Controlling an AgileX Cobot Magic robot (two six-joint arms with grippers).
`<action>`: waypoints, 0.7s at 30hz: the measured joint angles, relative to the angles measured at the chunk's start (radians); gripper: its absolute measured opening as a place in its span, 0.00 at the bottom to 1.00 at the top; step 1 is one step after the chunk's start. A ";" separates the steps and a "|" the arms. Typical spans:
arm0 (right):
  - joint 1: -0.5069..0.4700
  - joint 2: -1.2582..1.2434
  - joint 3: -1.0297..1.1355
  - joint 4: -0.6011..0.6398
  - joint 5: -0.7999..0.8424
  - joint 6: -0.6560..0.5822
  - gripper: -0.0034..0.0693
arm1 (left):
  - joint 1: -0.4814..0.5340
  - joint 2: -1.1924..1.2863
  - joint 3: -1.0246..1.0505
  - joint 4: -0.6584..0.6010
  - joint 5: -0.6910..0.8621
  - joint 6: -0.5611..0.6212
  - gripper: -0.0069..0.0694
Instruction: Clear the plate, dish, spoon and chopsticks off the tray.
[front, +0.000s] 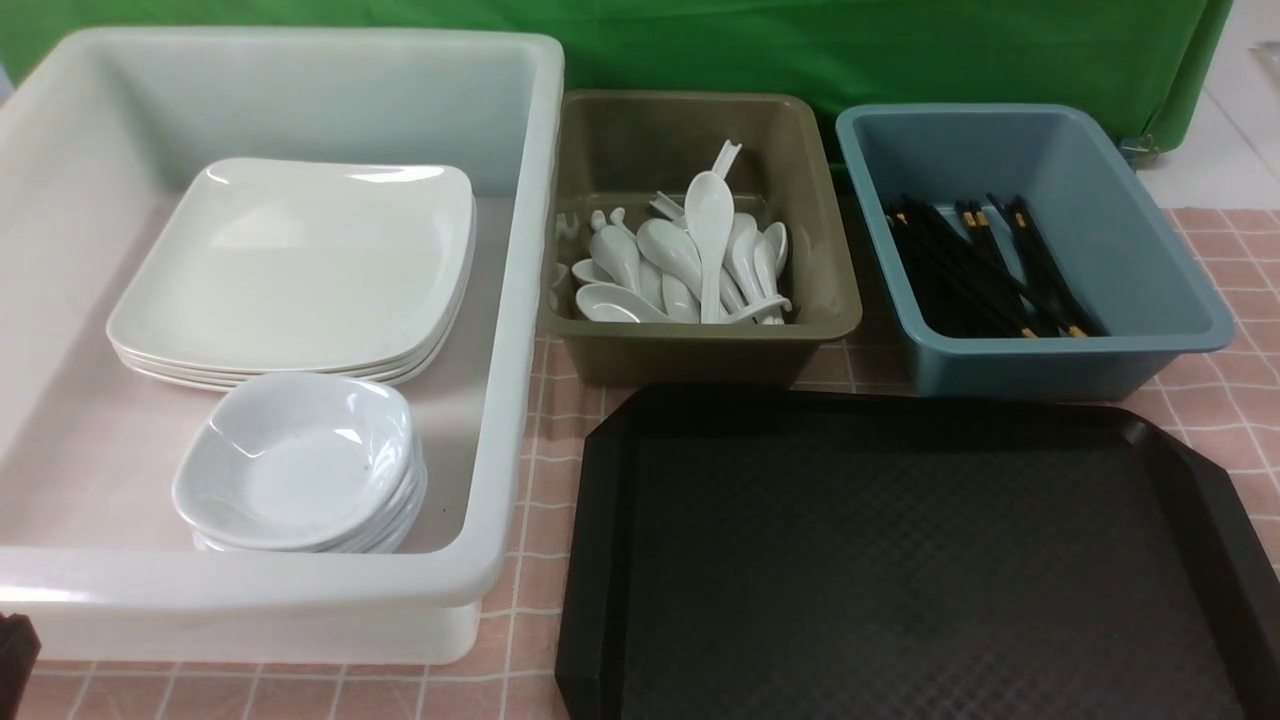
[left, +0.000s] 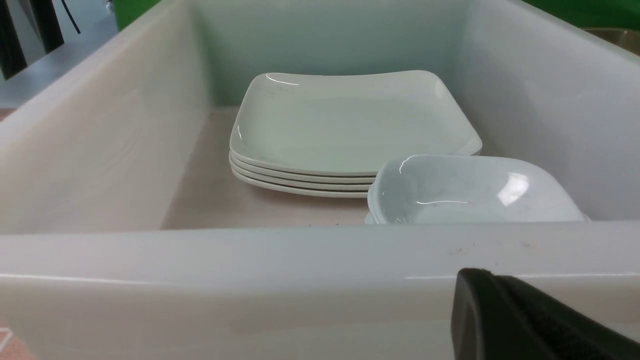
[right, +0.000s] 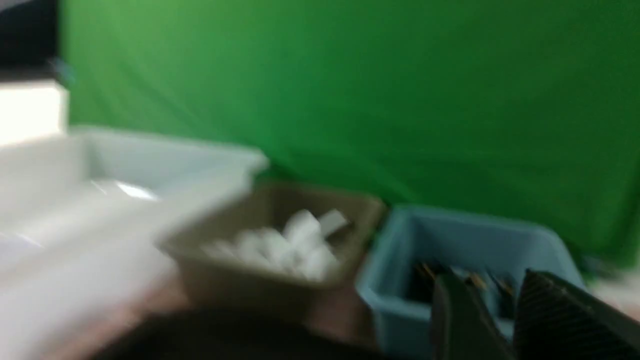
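R tool (right: 500, 320) part open w/ nothing between jaws, L tool (left: 525, 320) closed, empty; black tray (front: 900, 560) bare.

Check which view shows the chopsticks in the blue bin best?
Front view: the chopsticks lie sharp and unobstructed in the blue bin. The right wrist view shows them blurred, partly behind the fingers. The left wrist view misses them.

No text, label, brand, number or sign can be read anywhere.
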 joint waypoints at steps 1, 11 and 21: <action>-0.066 -0.004 0.047 0.000 0.024 -0.016 0.38 | 0.000 0.000 0.000 0.000 0.000 0.000 0.10; -0.253 -0.059 0.238 -0.003 0.118 -0.031 0.38 | 0.000 0.000 0.000 0.012 0.005 0.000 0.10; -0.253 -0.059 0.238 -0.003 0.119 -0.031 0.38 | 0.000 0.000 0.000 0.017 0.008 0.000 0.10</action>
